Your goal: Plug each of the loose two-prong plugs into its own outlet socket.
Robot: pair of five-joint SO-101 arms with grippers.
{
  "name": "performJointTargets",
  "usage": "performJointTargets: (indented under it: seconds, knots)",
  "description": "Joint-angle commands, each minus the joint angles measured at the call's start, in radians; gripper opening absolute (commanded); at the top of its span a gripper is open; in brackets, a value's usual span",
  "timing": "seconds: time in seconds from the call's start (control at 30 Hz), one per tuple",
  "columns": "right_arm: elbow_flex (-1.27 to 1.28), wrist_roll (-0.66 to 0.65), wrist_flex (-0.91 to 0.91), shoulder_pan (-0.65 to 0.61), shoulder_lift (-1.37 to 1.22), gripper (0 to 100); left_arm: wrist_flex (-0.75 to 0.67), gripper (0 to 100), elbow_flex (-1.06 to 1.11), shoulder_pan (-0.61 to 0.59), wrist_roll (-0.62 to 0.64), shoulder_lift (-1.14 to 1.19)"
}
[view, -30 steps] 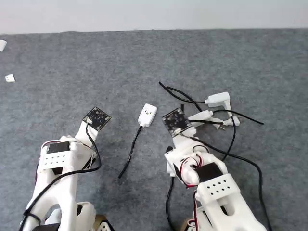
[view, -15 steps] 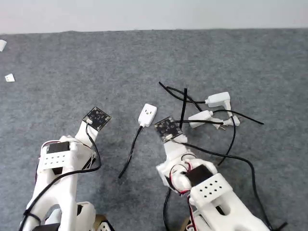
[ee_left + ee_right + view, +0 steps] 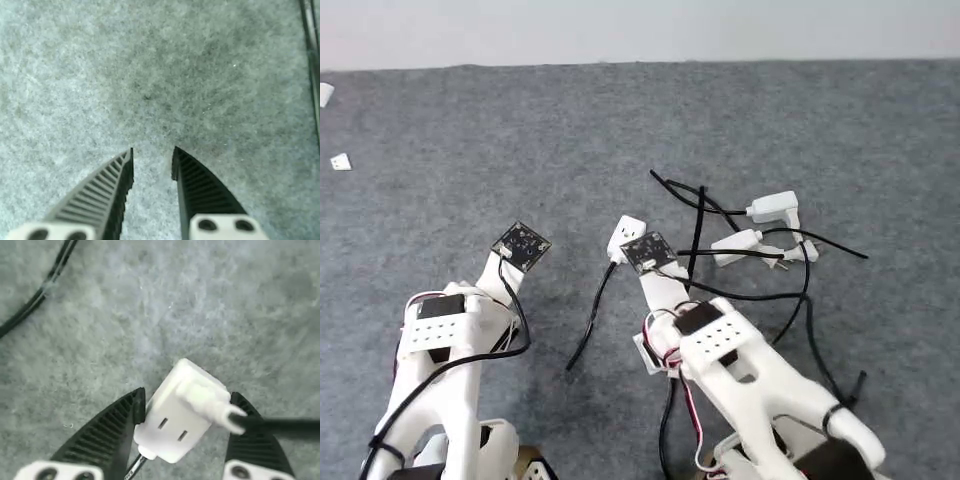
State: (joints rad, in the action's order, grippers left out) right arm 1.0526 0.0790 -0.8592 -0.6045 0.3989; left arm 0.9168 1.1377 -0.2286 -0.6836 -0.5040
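r gripper [image 3: 187, 393] jaws apart, straddling outlet socket [image 3: 172, 417], long axis skewed btwn them. l gripper [image 3: 152, 151] apart too, over carpet [image 3: 150, 75], farther off.

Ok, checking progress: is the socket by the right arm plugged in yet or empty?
Plugged in. In the right wrist view the socket has a white plug with a black cord in it; the right gripper flanks it, jaws open.

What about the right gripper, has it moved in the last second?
Yes. The right gripper swung left, away from the white plugs, and now straddles the outlet socket.
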Motion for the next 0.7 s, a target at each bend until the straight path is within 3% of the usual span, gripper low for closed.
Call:
performJointTargets:
  seconds: [0.0, 0.23, 0.33, 0.53, 0.67]
  knots:
    - [-0.054, -0.032, -0.007, -0.005, -0.010, 21.1, -0.015, 11, -0.022, -0.008, 0.005, -0.025]
    - [-0.049, -0.098, -0.004, -0.004, -0.007, 0.2, -0.015, 11, -0.022, -0.008, 0.005, -0.025]
    - [-0.049, -0.126, -0.047, 0.079, 0.021, 0.6, -0.015, 11, -0.024, -0.015, 0.005, -0.025]
    - [-0.072, -0.249, -0.243, 0.452, 0.337, 0.8, -0.021, 11, -0.028, -0.032, 0.018, -0.025]
    - [-0.068, -0.353, -0.352, 0.857, 0.595, 0.8, -0.029, 11, -0.028, -0.034, 0.052, -0.025]
